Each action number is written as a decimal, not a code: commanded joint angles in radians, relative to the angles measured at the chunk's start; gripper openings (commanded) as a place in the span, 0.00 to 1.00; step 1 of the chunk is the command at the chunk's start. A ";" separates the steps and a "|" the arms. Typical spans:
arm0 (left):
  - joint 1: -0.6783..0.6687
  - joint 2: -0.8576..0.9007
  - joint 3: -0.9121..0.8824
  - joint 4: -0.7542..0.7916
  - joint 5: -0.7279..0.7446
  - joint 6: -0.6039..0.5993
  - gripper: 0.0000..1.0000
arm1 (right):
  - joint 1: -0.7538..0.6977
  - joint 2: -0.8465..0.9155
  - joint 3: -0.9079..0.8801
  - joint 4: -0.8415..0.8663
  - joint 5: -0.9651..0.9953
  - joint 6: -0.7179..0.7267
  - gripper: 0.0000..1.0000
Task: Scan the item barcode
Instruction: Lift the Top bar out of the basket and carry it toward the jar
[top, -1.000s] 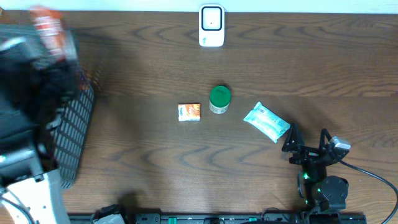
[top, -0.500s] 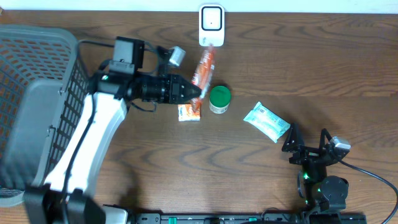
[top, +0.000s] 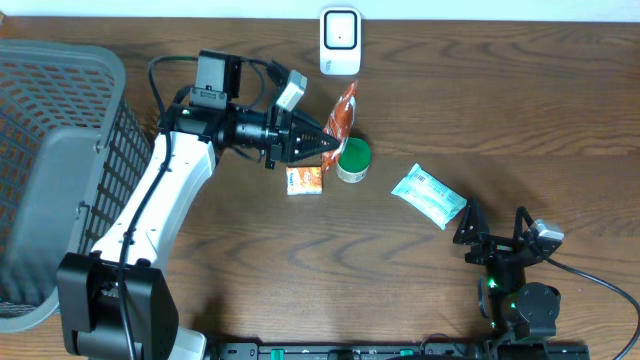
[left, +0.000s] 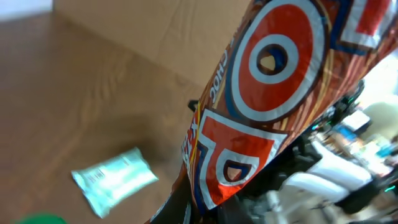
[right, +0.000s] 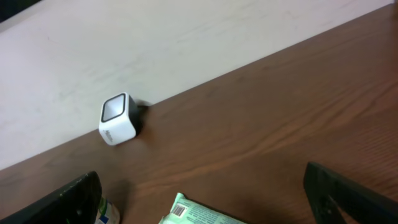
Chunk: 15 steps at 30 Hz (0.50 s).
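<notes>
We note the snack packet (top: 343, 108): orange-red foil with white ring markings, crinkled, pinched at its lower end in the closed left claw (top: 323, 143) and held tilted above the table (top: 500, 100). We locate the scanner (top: 340, 40), a white box with a dark-framed face, at the far table edge, near the packet's top.

Packet (top: 343, 110) between scanner (top: 340, 40) and can (top: 353, 160); basket (top: 40, 90) far left, pouch (top: 428, 196) right.

Basket (top: 125, 160), green-lidded tub (top: 354, 158), small orange box (top: 305, 180), pale-blue packet (top: 428, 196).
</notes>
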 joint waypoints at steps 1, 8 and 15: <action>-0.005 -0.015 0.006 0.062 0.047 0.077 0.07 | 0.002 -0.003 -0.002 -0.003 0.008 0.001 0.99; -0.005 -0.015 0.006 0.079 0.047 0.077 0.07 | 0.002 -0.003 -0.002 -0.003 0.008 0.001 0.99; -0.032 -0.056 0.007 0.149 0.047 0.077 0.07 | 0.002 -0.003 -0.002 -0.003 0.008 0.001 0.99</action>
